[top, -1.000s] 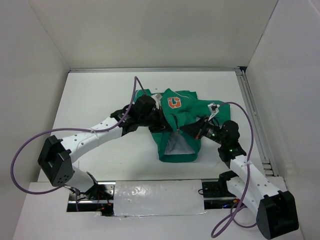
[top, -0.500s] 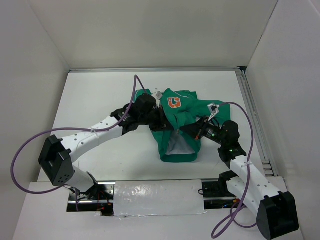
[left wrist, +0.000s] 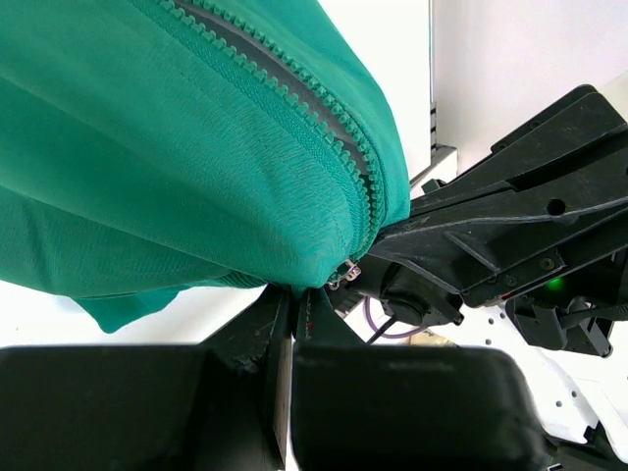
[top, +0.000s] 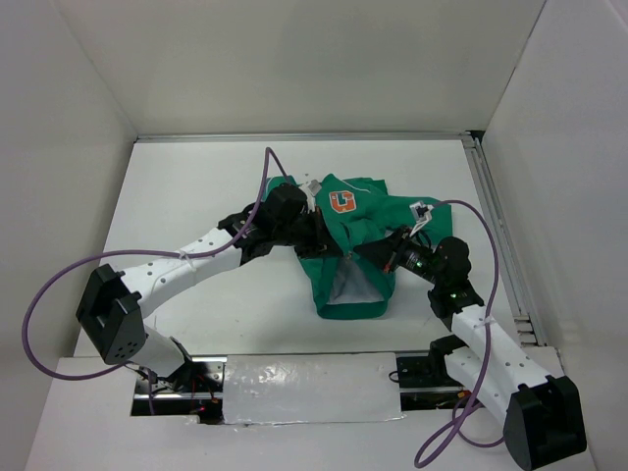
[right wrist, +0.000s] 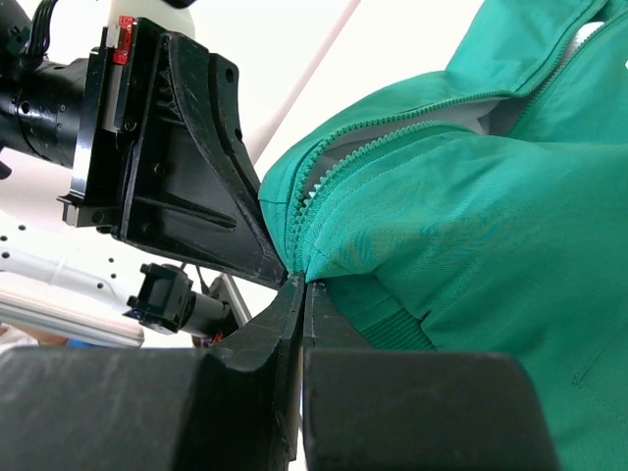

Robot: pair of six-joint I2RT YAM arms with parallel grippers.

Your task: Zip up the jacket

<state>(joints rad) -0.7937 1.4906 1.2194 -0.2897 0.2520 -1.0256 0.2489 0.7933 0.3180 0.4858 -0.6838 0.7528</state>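
Note:
The green jacket point(top: 365, 222) lies bunched mid-table, its orange "G" patch point(top: 340, 202) facing up and grey lining showing at the near opening. My left gripper point(top: 332, 250) reaches in from the left and is shut on jacket fabric point(left wrist: 177, 147) just below the zipper's end, where a small metal slider point(left wrist: 343, 275) shows. From the right, my right gripper point(top: 361, 255) is shut on the jacket point(right wrist: 471, 226) beside the zipper teeth point(right wrist: 392, 137). The two grippers almost touch, tip to tip. Above the pinch the zipper teeth point(left wrist: 294, 108) stand apart.
White walls enclose the table on three sides. A metal rail point(top: 496, 226) runs along the right edge. Purple cables point(top: 59, 270) loop off both arms. A silver taped strip point(top: 309, 388) lies at the near edge between the arm bases.

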